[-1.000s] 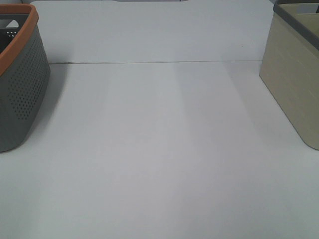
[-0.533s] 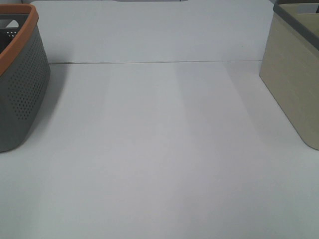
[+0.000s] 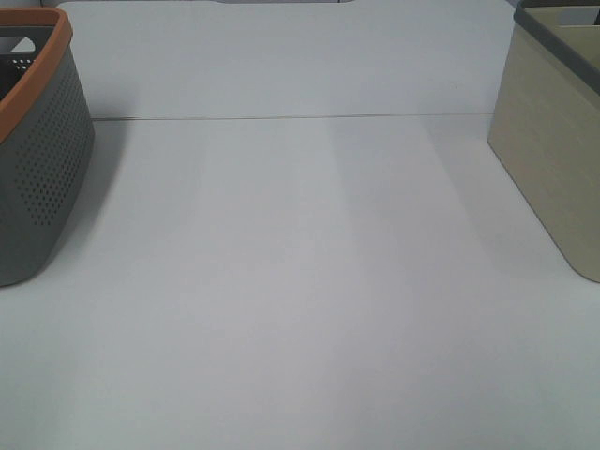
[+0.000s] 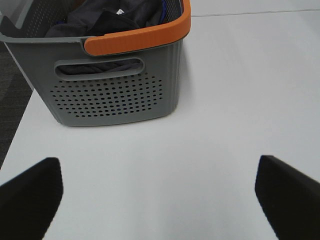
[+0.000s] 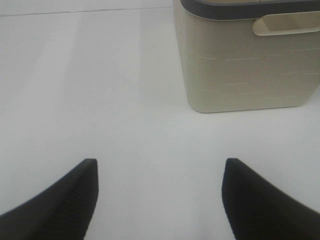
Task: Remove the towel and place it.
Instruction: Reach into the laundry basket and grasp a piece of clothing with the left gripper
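- The towel (image 4: 107, 20) lies inside the grey basket (image 4: 115, 97), which the left wrist view shows.
- It is a dark charcoal, almost black cloth, crumpled into soft folds and heaped up to about the level of the basket's orange rim (image 4: 140, 37).
- A small white tag (image 4: 119, 11) shows on the top of the heap, near the far side of the basket.
- More dark cloth shows through the handle slot (image 4: 97, 67) in the basket's perforated wall; whether that is the same towel cannot be told.
- The towel's full outline and hem are hidden by the folds and the basket wall.
- The left gripper (image 4: 160, 200) hangs above the white table (image 3: 300, 281), near the basket, on the side with the handle slot; its two black fingers (image 4: 30, 197) stand wide apart with bare table between them, and it holds nothing.
- The right gripper (image 5: 160, 200) is likewise spread wide, its fingers (image 5: 60, 200) well apart over bare table, nothing in its grasp.
- It faces a beige bin (image 5: 245, 65) with a dark grey rim and a recessed handle.
- In the high view the basket stands at the left edge of the table and the bin at the right edge, well apart; neither gripper appears there.
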### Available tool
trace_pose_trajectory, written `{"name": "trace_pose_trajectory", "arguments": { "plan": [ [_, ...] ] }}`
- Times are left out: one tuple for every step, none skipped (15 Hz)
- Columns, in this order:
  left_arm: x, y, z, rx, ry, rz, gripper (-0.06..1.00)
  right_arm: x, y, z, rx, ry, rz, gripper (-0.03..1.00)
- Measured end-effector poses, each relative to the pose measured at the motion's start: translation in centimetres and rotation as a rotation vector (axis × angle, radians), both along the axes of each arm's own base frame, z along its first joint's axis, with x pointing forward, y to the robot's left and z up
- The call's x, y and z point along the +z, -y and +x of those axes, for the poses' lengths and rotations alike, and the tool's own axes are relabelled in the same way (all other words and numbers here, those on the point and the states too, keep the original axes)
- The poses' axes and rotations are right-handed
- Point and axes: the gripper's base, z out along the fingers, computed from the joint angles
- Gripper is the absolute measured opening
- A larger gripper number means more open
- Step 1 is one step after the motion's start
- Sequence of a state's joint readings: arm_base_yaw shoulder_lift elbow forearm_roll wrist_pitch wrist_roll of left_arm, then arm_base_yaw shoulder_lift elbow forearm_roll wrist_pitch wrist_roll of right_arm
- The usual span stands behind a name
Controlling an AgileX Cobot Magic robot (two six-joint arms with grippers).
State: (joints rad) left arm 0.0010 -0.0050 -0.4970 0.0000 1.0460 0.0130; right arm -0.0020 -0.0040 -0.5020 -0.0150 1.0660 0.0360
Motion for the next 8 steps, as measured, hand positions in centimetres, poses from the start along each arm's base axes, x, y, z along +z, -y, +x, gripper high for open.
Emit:
{"name": "trace_pose_trajectory", "arguments": {
  "plan": [
    [0.00, 0.00, 0.00, 0.000, 0.000, 0.000, 0.99, 0.00, 0.00, 0.00, 0.000, 0.000, 0.000, 0.70],
    [0.00, 0.00, 0.00, 0.000, 0.000, 0.000, 0.99, 0.00, 0.00, 0.00, 0.000, 0.000, 0.000, 0.70],
    [0.00, 0.00, 0.00, 0.000, 0.000, 0.000, 0.99, 0.00, 0.00, 0.00, 0.000, 0.000, 0.000, 0.70],
    [0.00, 0.00, 0.00, 0.000, 0.000, 0.000, 0.99, 0.00, 0.00, 0.00, 0.000, 0.000, 0.000, 0.70],
    [0.00, 0.00, 0.00, 0.000, 0.000, -0.001, 0.99, 0.00, 0.00, 0.00, 0.000, 0.000, 0.000, 0.70],
    [0.00, 0.00, 0.00, 0.000, 0.000, -0.001, 0.99, 0.00, 0.00, 0.00, 0.000, 0.000, 0.000, 0.70],
    [0.00, 0.00, 0.00, 0.001, 0.000, -0.002, 0.99, 0.00, 0.00, 0.00, 0.000, 0.000, 0.000, 0.70],
    [0.00, 0.00, 0.00, 0.002, 0.000, -0.004, 0.99, 0.00, 0.00, 0.00, 0.000, 0.000, 0.000, 0.70]
  ]
}}
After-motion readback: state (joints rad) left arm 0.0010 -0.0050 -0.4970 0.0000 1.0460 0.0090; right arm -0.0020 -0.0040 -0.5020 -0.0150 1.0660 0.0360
